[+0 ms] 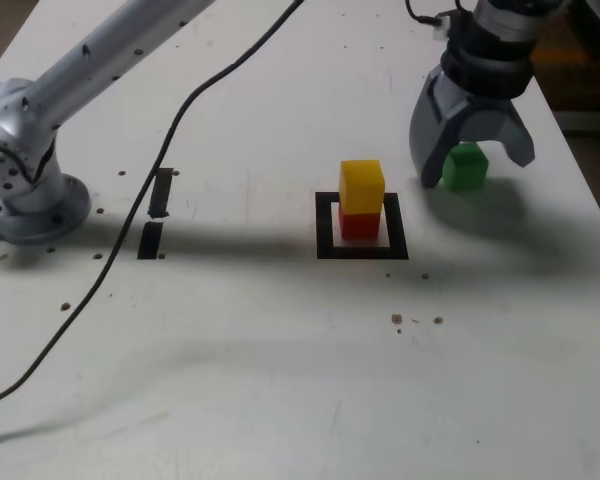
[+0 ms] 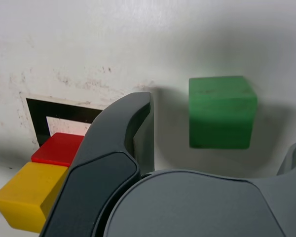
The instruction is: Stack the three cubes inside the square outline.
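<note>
Squarely, green cube (image 2: 221, 112) sits between open pincer (image 1: 472, 168), seemingly untouched.

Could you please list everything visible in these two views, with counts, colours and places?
green cube: one, green, on the table between the open jaws, not lifted
yellow cube: one, yellow, stacked on the red cube
red cube: one, red, inside the square outline
square outline: one, black tape, table centre
tape strips: two, black, toward the exterior view's left
cable: one, black, across the table
table: one, white
gripper: one, grey, open around the green cube
arm base: one, silver, exterior view's left
</note>
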Robot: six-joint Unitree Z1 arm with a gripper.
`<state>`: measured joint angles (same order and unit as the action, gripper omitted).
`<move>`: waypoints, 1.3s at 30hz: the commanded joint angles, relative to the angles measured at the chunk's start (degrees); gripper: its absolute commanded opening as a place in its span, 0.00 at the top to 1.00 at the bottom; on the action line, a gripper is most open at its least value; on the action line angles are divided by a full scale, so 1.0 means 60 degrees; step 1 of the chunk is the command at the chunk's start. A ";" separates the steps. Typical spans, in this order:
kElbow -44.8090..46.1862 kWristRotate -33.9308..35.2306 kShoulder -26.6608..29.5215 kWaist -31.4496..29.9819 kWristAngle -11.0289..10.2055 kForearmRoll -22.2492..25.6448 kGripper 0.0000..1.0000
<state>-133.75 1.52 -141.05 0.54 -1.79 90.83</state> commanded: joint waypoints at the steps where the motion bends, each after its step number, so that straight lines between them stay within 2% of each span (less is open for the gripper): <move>1: -0.0042 -0.0045 -0.0102 0.0100 -0.0021 0.0038 0.04; 5: -0.0055 -0.0108 -0.0241 0.0209 -0.0003 -0.0102 0.09; 10: -0.0077 -0.0116 -0.0396 0.0236 0.0105 -0.0285 0.20; 19: -0.0351 -0.0034 -0.0477 0.0380 0.0077 -0.0390 0.56; 23: -0.0500 -0.0034 -0.0465 0.0394 0.0052 -0.0414 0.66; 28: -0.0582 -0.0035 -0.0399 0.0392 0.0096 -0.0382 0.74; 33: -0.0743 -0.0044 -0.0187 0.0322 0.0191 -0.0162 0.76; 36: -0.0595 -0.0027 0.0384 0.0219 0.0240 0.0071 0.76; 39: 0.0031 0.0076 0.1538 0.0073 0.0386 0.0287 0.76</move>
<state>-134.73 1.78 -137.30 1.31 0.31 91.67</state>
